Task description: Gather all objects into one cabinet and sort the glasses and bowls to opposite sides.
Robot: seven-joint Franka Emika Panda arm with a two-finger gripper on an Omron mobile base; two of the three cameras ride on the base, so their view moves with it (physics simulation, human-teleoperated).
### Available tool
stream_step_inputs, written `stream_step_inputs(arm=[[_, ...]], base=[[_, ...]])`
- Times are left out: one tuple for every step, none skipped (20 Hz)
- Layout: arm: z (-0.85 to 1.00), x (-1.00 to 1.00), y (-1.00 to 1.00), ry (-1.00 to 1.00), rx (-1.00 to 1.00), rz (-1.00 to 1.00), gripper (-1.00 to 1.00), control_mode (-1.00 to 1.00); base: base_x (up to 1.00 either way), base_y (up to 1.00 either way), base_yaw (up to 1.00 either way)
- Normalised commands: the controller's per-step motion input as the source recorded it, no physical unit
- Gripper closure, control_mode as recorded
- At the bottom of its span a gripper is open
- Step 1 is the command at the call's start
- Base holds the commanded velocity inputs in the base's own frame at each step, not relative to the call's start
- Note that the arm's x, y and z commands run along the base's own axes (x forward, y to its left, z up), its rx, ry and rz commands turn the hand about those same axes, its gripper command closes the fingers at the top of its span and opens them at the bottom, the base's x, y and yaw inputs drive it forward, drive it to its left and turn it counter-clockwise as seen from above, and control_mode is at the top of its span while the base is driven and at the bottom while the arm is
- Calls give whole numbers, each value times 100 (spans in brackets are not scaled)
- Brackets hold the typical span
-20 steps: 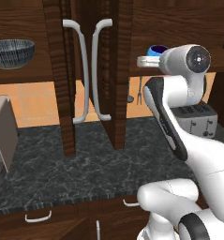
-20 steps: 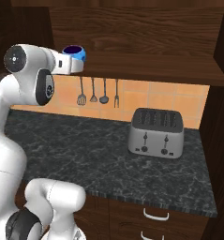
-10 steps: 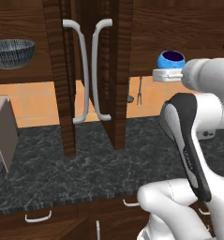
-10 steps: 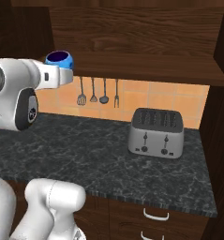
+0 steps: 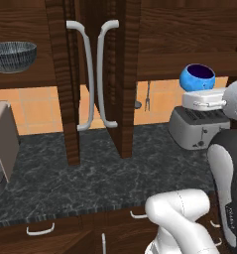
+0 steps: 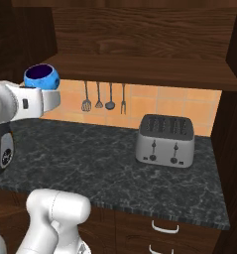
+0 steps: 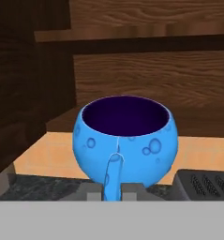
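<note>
My gripper (image 7: 113, 191) is shut on a small glossy blue mug (image 7: 126, 140) and holds it upright by its near wall, in the air in front of the cabinet shelf (image 6: 140, 69). From the base the same blue mug (image 5: 197, 78) (image 6: 41, 77) sits on top of the white hand, above the counter. The large dark striped bowl (image 5: 12, 55) rests on the shelf at the far left. The cabinet doors (image 5: 115, 74) stand open with their curved grey handles (image 5: 88, 79) facing me.
A silver toaster (image 6: 165, 140) (image 5: 197, 130) stands on the dark stone counter (image 6: 90, 158) under the shelf. Utensils (image 6: 102, 96) hang on the orange tiled wall. A beige coffee machine (image 5: 1, 144) sits at the counter's left end. Drawers (image 5: 40, 229) run below.
The hand has drawn back from the shelf toward the base and sunk a little, carrying the blue mug with it. The grip has stayed shut.
</note>
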Motion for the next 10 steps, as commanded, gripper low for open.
stream_step_inputs(arm=[[4,-100,0,7,0,19,100,-100],[0,-100,-4,9,1,21,100,-100],[0,-100,-4,13,6,20,100,-100],[0,-97,-5,15,9,20,100,-100],[0,-98,-8,14,8,21,100,-100],[0,-95,-6,13,7,21,100,-100],[3,-97,-1,11,5,20,100,-100],[5,-94,0,9,2,18,100,-100],[0,-84,0,0,0,7,100,-100],[0,-76,0,0,0,2,100,-100]], base=[[0,0,0],[0,0,0],[0,0,0],[0,0,0],[0,0,0],[0,0,0],[0,0,0],[0,0,0],[0,0,0],[0,0,0]])
